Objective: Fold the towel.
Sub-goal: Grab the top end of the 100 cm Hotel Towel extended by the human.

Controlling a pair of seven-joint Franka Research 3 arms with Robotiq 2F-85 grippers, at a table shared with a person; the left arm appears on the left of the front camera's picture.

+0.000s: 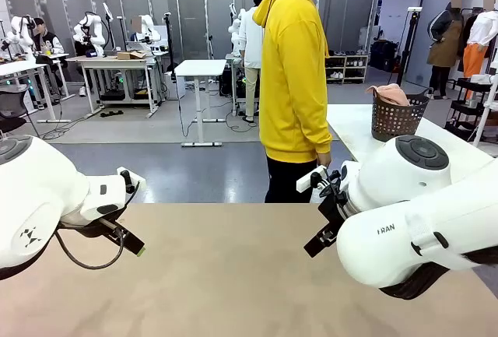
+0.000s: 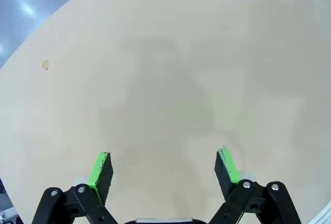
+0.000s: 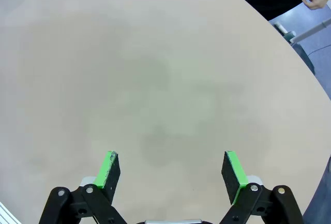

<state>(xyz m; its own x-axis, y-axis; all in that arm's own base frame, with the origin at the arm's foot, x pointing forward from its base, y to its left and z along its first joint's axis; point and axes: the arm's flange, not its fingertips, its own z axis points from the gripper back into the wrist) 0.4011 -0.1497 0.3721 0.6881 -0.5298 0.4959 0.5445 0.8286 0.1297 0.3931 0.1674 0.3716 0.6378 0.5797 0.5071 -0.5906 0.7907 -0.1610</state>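
The salmon-pink towel [image 1: 391, 93] lies bunched in a black perforated basket [image 1: 398, 117] on a white table behind and to the right of the person. My left gripper [image 1: 129, 241] hovers over the left part of the beige table [image 1: 233, 275]. In the left wrist view it [image 2: 165, 158] is open, with bare tabletop between its green pads [image 2: 101, 168]. My right gripper [image 1: 320, 237] hangs over the table's right part. In the right wrist view it [image 3: 173, 158] is also open, with nothing between its fingers.
A person in a yellow hoodie [image 1: 296, 72] stands at the table's far edge, one hand [image 1: 324, 159] hanging near my right arm. In the right wrist view, that hand [image 3: 315, 1] shows past the table's edge. A small mark [image 2: 45, 64] is on the tabletop.
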